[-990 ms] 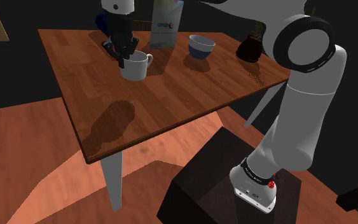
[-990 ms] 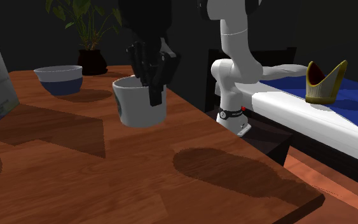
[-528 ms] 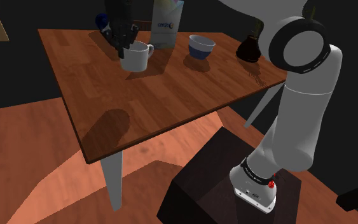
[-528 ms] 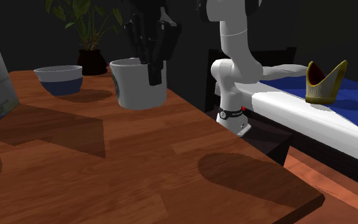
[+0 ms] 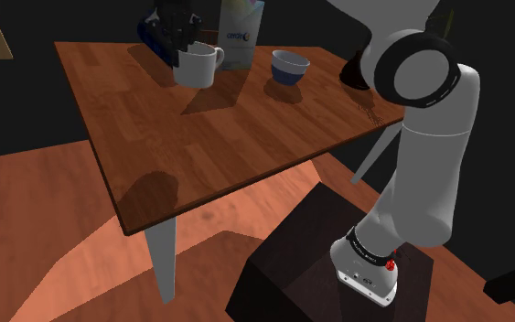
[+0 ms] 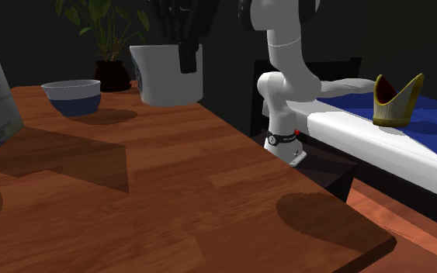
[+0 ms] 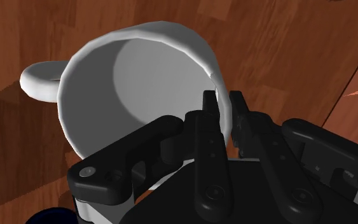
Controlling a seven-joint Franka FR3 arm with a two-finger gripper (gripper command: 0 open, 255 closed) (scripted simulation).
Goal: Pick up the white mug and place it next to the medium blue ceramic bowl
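We see the white mug (image 5: 198,68) has risen clear of the worktop (image 5: 246,146) over the last second, its wall pinched by our tool (image 7: 222,102), and it hangs well short of the blue bowl (image 5: 289,67), so the carry across remains.

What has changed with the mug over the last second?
The gripper, shut on the rim of the white mug, has carried it higher above the table. The shadow below has slid toward the table's near edge. The grip did not let go. The blue bowl, the carton and the potted plant stayed put.
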